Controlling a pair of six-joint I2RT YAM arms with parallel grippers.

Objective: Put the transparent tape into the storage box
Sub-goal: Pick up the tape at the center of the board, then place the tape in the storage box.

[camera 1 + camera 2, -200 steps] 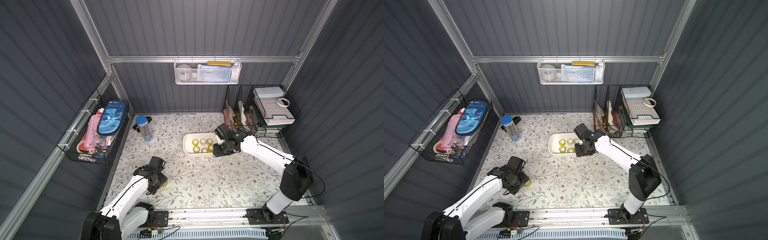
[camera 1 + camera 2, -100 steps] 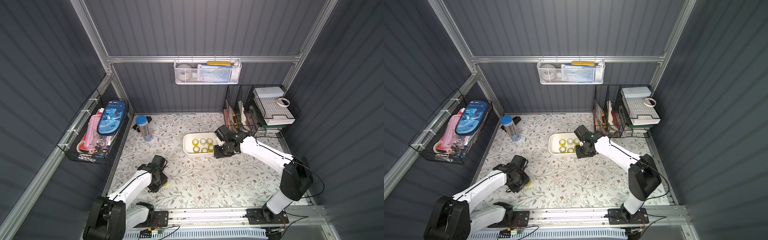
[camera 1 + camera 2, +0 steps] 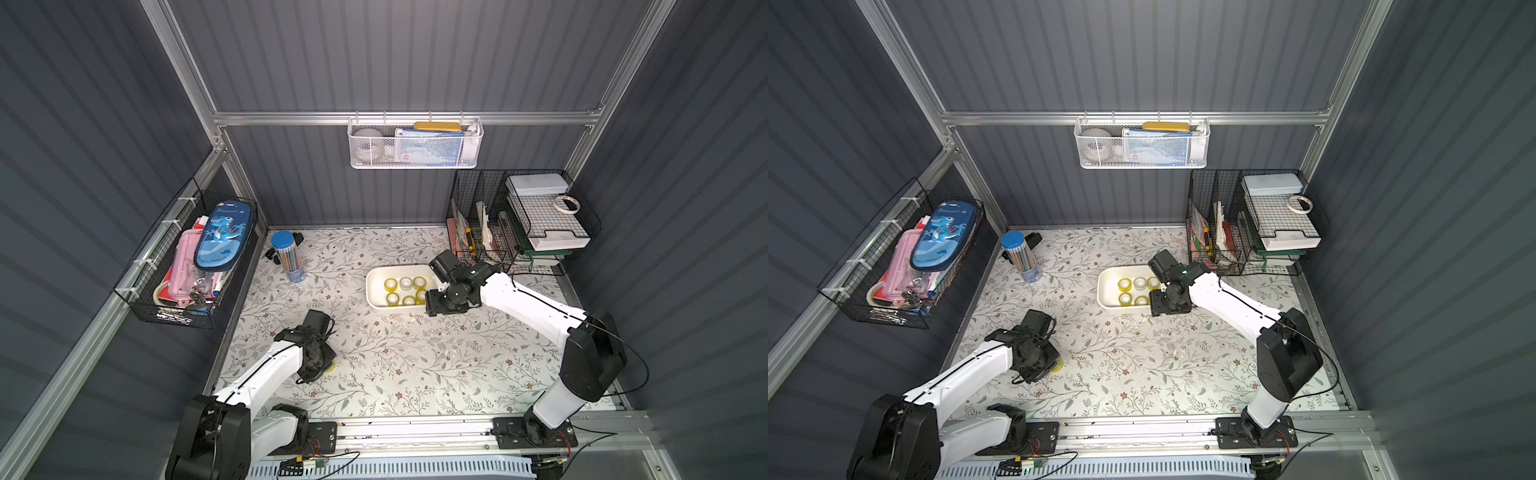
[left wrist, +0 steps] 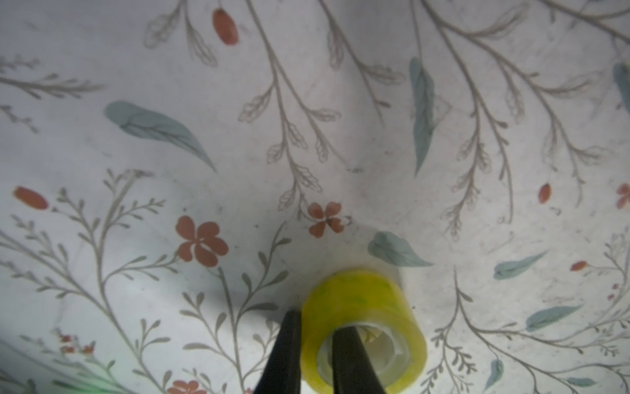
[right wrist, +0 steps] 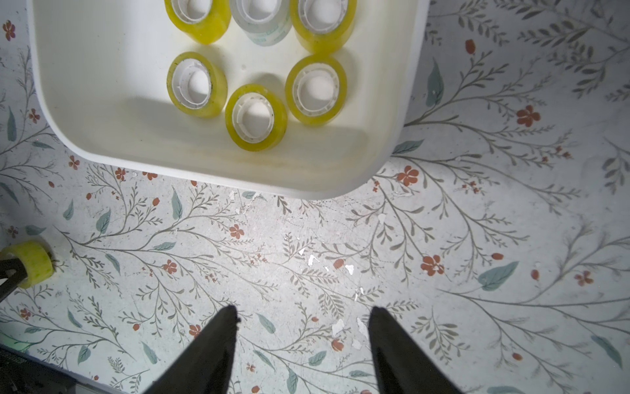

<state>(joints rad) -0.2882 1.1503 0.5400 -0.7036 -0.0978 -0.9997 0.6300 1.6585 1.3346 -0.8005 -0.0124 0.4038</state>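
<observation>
Left hand (image 4: 317, 322): pinching wall of last tape roll (image 4: 361, 296), one finger in core.
Tape roll: on counter (image 4: 204, 136), well apart from storage box (image 5: 238, 170).
Right hand (image 5: 303, 310): spread, empty, beside storage box.
Risk: thin pinch, slip on lift.

A blue-capped tube of pencils (image 3: 288, 257) stands near the floral counter's (image 3: 415, 365) back left corner. A black wire organiser (image 3: 465, 187), white-rimmed tape ring (image 3: 567, 204) on top, fills the back right corner. A white mesh basket (image 3: 374, 153) and a black wire basket (image 3: 174, 313) of pencil cases hang on the walls.
</observation>
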